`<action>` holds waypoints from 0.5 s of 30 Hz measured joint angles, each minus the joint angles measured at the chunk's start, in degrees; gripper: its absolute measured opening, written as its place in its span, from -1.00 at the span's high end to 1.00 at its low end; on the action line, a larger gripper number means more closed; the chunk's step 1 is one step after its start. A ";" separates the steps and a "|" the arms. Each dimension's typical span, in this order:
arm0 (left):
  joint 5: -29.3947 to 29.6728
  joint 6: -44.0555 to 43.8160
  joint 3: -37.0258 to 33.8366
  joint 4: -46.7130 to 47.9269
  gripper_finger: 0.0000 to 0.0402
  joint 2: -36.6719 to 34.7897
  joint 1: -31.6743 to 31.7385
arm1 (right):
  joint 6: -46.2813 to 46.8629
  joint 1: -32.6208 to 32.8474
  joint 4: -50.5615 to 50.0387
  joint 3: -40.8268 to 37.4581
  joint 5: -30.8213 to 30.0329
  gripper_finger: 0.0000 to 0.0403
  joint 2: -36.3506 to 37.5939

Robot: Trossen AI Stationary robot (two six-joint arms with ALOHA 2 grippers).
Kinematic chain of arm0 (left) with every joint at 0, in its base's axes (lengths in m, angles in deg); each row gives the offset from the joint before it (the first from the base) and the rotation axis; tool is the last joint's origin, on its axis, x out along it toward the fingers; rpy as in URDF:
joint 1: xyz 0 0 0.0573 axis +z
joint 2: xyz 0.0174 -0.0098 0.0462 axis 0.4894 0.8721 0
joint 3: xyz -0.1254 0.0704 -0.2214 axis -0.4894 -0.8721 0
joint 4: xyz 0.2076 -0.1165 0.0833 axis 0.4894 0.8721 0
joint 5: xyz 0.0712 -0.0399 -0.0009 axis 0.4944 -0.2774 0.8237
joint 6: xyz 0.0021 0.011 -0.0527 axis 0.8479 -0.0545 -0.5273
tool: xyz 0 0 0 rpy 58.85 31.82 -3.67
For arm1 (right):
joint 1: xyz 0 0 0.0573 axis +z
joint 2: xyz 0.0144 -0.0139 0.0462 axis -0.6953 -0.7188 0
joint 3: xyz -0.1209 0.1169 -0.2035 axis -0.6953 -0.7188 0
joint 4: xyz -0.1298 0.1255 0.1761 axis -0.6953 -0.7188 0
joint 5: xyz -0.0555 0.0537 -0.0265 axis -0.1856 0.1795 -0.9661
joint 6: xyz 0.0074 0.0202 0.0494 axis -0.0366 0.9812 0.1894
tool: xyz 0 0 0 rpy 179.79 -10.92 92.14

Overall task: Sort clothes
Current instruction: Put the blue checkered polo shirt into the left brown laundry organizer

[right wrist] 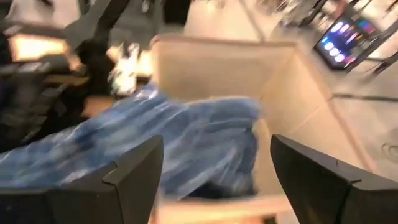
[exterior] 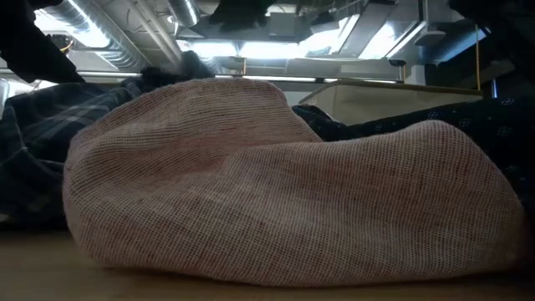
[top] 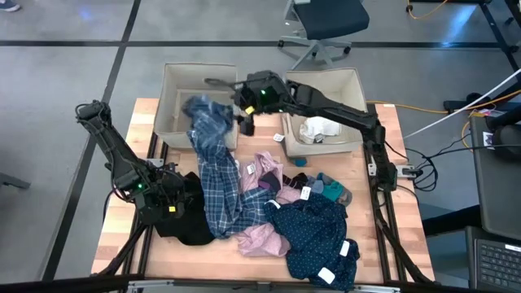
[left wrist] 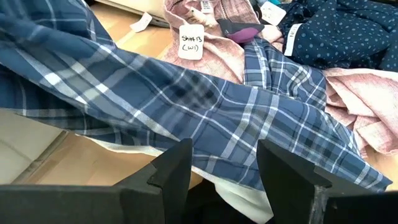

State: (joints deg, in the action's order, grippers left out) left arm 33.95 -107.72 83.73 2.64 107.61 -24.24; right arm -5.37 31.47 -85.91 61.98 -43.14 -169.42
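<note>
The blue plaid shirt (top: 220, 179) hangs with its upper end over the near rim of the left beige bin (top: 172, 98); the remainder trails down across the table. My right gripper (top: 246, 122) hovers open above that rim, and the shirt (right wrist: 180, 143) lies below its fingers. My left gripper (top: 175, 203) stands open at the table's left by a black garment (top: 191, 224), its fingers (left wrist: 286, 174) just short of the shirt's lower part (left wrist: 186, 93). A pink garment (top: 264, 240), a navy dotted piece (top: 317, 236) and teal socks (top: 330, 189) lie on the table.
The right beige bin (top: 354, 89) holds a white garment (top: 319, 129). The pink garment (exterior: 276, 201) fills the low view close to the camera. A white paper tag (left wrist: 191, 42) lies on the pink cloth. Bare wood shows along the table's left side.
</note>
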 joint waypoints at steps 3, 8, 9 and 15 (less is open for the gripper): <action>0.00 0.00 0.00 0.02 0.14 0.00 0.00 | 0.46 2.01 -6.03 0.02 -0.14 -0.47 0.87; 0.00 0.00 0.02 0.02 0.14 -0.01 -0.02 | 1.03 4.93 -13.25 -0.02 -0.14 -0.47 0.99; 0.00 0.00 0.02 0.05 0.14 0.00 -0.02 | 1.28 5.38 -13.98 -0.02 -0.13 -0.47 1.09; 0.00 0.00 0.02 0.05 0.14 -0.02 -0.02 | 2.43 7.09 -16.22 -0.02 -0.14 -0.47 1.16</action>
State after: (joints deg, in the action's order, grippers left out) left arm 33.95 -107.72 83.75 2.69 107.59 -24.26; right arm -2.94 38.56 -102.13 61.96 -43.27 -168.27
